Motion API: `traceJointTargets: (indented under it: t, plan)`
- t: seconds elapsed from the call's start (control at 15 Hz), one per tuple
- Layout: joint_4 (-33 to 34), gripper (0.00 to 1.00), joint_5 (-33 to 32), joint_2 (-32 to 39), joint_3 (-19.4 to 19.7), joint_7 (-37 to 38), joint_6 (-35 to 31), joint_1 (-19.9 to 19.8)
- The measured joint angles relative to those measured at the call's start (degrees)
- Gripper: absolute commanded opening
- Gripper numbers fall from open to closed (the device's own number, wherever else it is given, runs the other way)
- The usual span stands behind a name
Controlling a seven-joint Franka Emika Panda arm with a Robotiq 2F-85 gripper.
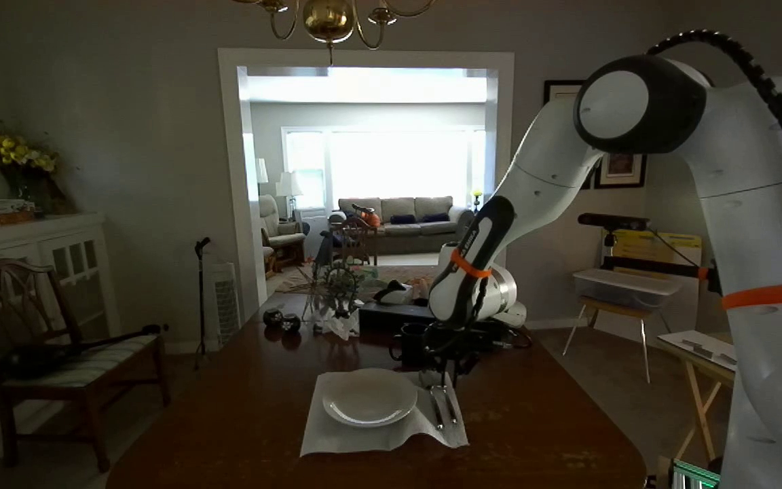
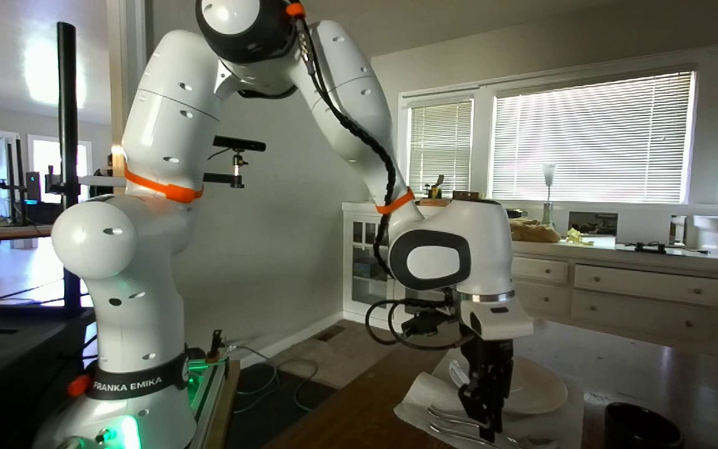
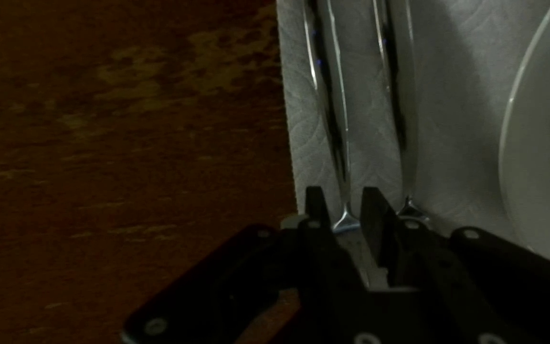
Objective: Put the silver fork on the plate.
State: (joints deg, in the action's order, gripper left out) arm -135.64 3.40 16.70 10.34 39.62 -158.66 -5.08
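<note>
Reads as home dining room: table (image 1: 248,414) under claw (image 3: 343,196), brass chandelier (image 1: 328,20) higher up, sofa (image 1: 404,229) well beyond in an exterior view.

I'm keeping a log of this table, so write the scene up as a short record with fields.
plate: white, on the placemat
silver fork: probably the outer piece, beside the plate; head mostly hidden in the wrist view
gripper: open, the outer piece's neck showing in its gap
inner piece: also silver, nearer the plate; type unclear
black mug: on the table, off the placemat
status: silver fork not yet on the plate
</note>
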Motion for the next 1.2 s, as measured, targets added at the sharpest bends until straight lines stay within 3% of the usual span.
traceJointTargets:
  t: [0.4, 0.87, 1.07, 1.13, 1.2]
  plan:
    - [-0.06, 0.33, 0.0, 0.91, 0.0, -0.34, 0.01, 0.43]
    - [-0.06, 0.42, 0.06, 2.04, 0.01, -0.34, 0.01, 0.86]
    - [-0.06, 0.25, 0.27, 2.48, 0.08, -0.34, 0.01, 0.86]
    - [-0.06, 0.1, 0.35, 2.58, 0.11, -0.36, 0.01, 0.86]
    - [-0.06, 0.03, 0.44, 2.64, 0.14, -0.38, 0.01, 0.86]
